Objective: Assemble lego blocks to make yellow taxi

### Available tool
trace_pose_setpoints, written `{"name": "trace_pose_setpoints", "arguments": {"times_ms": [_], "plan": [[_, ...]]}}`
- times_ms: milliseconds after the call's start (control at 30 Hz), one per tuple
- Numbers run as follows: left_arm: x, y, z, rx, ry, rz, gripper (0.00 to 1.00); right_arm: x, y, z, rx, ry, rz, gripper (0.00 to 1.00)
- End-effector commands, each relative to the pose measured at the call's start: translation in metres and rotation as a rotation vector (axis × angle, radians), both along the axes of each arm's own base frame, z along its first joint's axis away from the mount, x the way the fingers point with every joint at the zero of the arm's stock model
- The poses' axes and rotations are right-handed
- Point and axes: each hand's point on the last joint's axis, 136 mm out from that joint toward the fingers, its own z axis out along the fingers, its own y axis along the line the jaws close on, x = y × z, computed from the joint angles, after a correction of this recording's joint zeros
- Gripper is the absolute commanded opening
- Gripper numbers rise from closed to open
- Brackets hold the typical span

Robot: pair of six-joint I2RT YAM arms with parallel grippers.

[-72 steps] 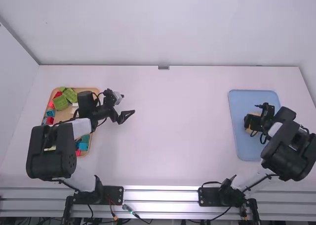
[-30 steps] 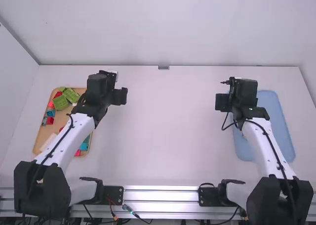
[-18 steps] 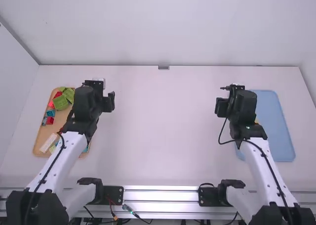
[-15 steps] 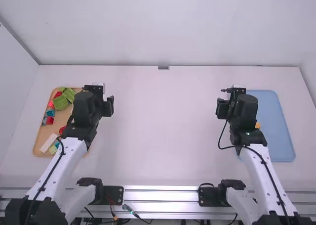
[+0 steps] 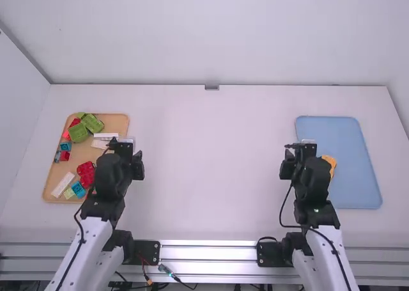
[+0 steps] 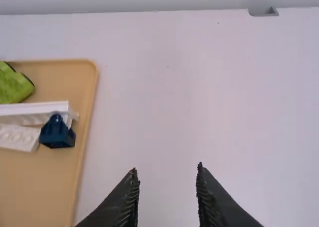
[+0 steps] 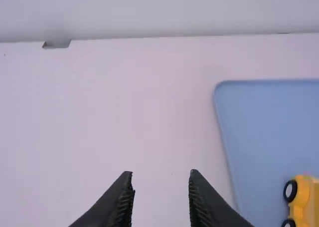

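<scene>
The blue tray point(image 5: 351, 144) holds the yellow toy car point(image 7: 302, 202). Well left of that tray, a tan tray point(image 5: 118, 120) holds green, red, blue and white blocks point(image 5: 62, 185). Left gripper point(image 5: 121, 146), far left of the blue tray, and right gripper point(image 5: 305, 149), by its left edge — both empty, fingers apart.

Between the tan tray point(image 5: 119, 121) and the blue tray point(image 5: 339, 128), a broad lane of bare counter point(image 5: 217, 157) runs from the near edge to the back wall point(image 5: 211, 35). The left arm point(image 5: 105, 204) blocks the way down onto the tan tray's near right part. In the tan tray's middle, green blocks point(image 5: 79, 133), white bricks point(image 5: 106, 135) and red blocks point(image 5: 85, 171) leave a bare patch between them. The right arm point(image 5: 312, 182) overhangs the blue tray's left side, partly covering the yellow car point(image 5: 330, 160); beyond and right of the car, that tray is open from above.
</scene>
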Motion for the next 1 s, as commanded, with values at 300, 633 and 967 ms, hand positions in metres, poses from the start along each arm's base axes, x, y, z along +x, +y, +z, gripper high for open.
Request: {"name": "trace_pose_setpoints", "arguments": {"times_ms": [300, 633, 967], "plan": [[-0.035, 0.0, -0.05, 0.002, -0.007, 0.0, 0.05, -0.033, -0.001, -0.051, 0.003, -0.003, -0.006, 0.05], [-0.039, 0.0, -0.045, 0.002, -0.109, 0.0, 0.0, -0.039, -0.001, -0.054, 0.003, -0.089, -0.006, 0.0], [-0.036, 0.0, -0.013, 0.002, -0.251, 0.0, 0.0, -0.037, -0.001, -0.022, 0.004, -0.226, -0.006, 0.0]]}}
